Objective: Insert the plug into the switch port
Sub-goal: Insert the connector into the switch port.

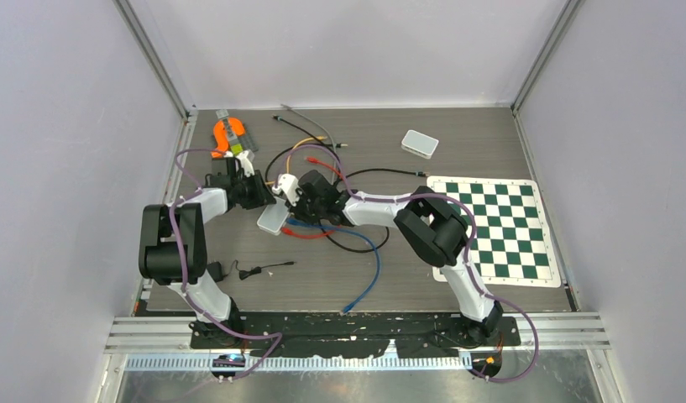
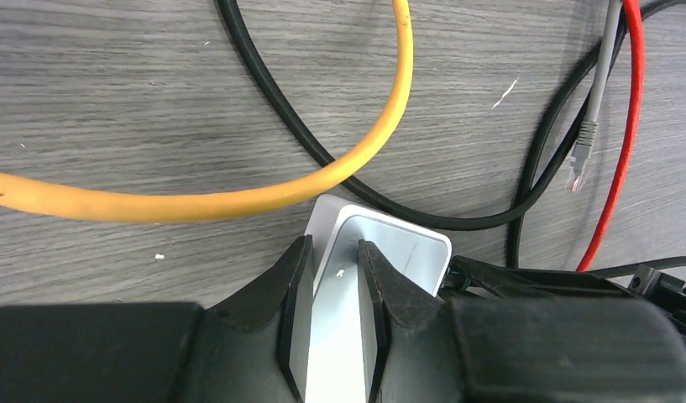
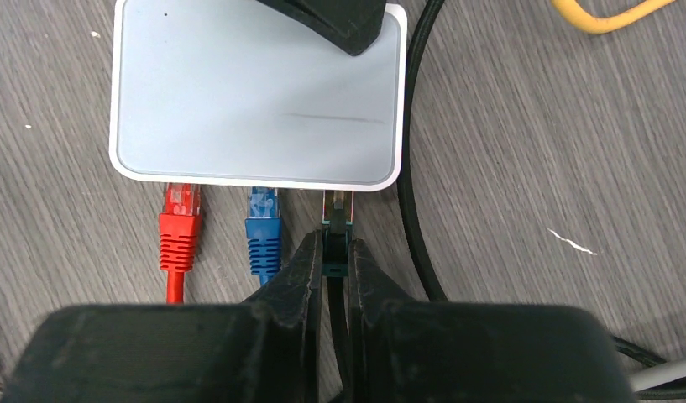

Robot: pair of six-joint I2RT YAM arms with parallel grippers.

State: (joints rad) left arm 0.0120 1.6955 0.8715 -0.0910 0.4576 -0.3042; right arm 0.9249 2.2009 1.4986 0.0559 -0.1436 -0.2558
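The white switch (image 3: 255,92) lies on the wooden table, also seen in the top view (image 1: 274,219) and the left wrist view (image 2: 406,252). My left gripper (image 2: 335,277) is shut on the switch's edge. A red plug (image 3: 178,227) and a blue plug (image 3: 264,227) sit in its ports. My right gripper (image 3: 332,256) is shut on a black plug (image 3: 337,220) whose tip is at the third port of the switch. In the top view both grippers meet at the switch, the left (image 1: 268,195) and the right (image 1: 301,201).
Loose cables lie around: orange (image 2: 238,197), black (image 2: 457,220), red (image 2: 625,126), grey with a clear plug (image 2: 578,164). A second white box (image 1: 420,143), an orange tool (image 1: 228,136) and a chessboard mat (image 1: 499,228) are on the table.
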